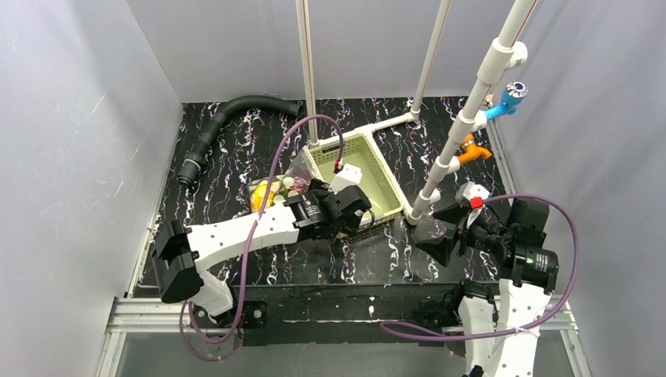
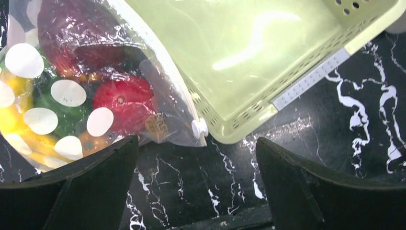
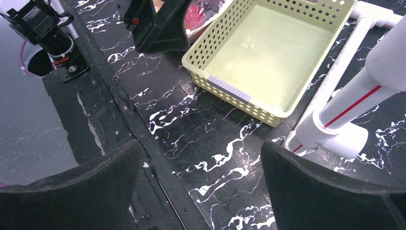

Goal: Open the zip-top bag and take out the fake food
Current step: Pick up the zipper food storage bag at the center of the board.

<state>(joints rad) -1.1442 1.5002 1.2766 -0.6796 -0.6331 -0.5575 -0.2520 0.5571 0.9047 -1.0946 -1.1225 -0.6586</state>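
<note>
I've got the clear crinkly zip-top bag (image 2: pixel 143 72), printed with off-white round dots, lying on the black marbled tabletop (image 2: pixel 191 182). Its zip edge runs right along the outer wall of the pale green slotted basket (image 2: pixel 249 112), touching it. The white slider (image 2: pixel 199 127) sits at the strip's end by the basket corner. I can't tell if the seal is fully shut. The glossy plastic fake food (image 2: pixel 122 98) is all inside and bunched together: dark red piece (image 2: pixel 72 28) farthest up, bright red piece mid-bag, green piece (image 2: pixel 48 103) beside it, yellow banana (image 2: pixel 12 115) at the left edge, orange piece (image 2: pixel 91 141) lowest.
</note>
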